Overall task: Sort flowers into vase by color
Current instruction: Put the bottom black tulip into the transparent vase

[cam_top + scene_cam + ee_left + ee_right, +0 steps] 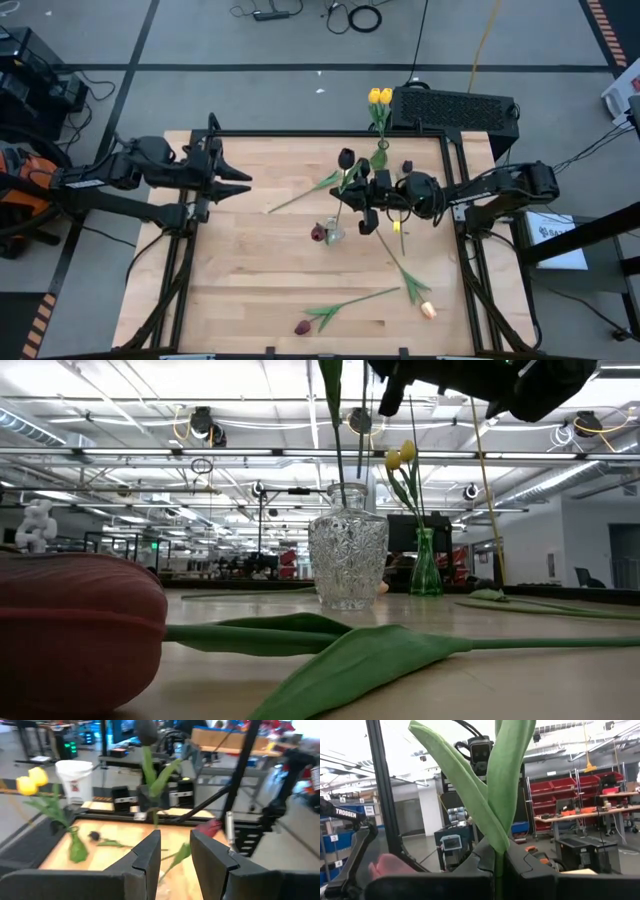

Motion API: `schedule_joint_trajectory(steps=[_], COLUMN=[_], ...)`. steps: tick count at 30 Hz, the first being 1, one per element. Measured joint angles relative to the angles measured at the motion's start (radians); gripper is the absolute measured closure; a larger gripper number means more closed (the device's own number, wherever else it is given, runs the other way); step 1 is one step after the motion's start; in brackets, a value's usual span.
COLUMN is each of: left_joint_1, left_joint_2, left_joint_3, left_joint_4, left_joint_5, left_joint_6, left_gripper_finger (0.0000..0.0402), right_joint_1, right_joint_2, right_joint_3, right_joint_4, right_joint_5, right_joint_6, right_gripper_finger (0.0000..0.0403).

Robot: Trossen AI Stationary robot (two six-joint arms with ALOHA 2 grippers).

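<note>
- Gripping a dark-headed tulip (346, 158) by its stem, the right end effector (365, 196) is clamped above the clear glass vase (347, 558).
- Two yellow tulips (380, 97) stand in the green vase (379, 158).
- Loose tulips lie across the tabletop (250, 270).
- Left end effector (232, 175): fingers apart, empty, at the tabletop's left side.

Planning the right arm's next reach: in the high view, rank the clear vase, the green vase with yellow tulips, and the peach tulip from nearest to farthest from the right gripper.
From the right gripper, shut on a tulip stem:
1. Clear vase, just below it, mid-table.
2. Green vase with yellow tulips, at the far edge.
3. Peach tulip, at the near right corner.
</note>
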Motion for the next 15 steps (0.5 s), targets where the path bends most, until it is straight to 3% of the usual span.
schedule_joint_trajectory(steps=[4, 15], left_joint_1=[0.0, 0.0], left_joint_2=[0.0, 0.0], left_joint_3=[0.0, 0.0], left_joint_4=[-0.014, -0.014], left_joint_5=[-0.049, -0.051], left_joint_6=[0.016, 0.009], left_gripper_finger=[0.029, 0.029], right_joint_1=[0.0, 0.0], right_joint_2=[0.004, 0.073], right_joint_3=[0.0, 0.0], right_joint_4=[-0.011, -0.031], right_joint_5=[0.0, 0.0], right_joint_6=[0.0, -0.003], right_gripper_finger=[0.0403, 0.0403])
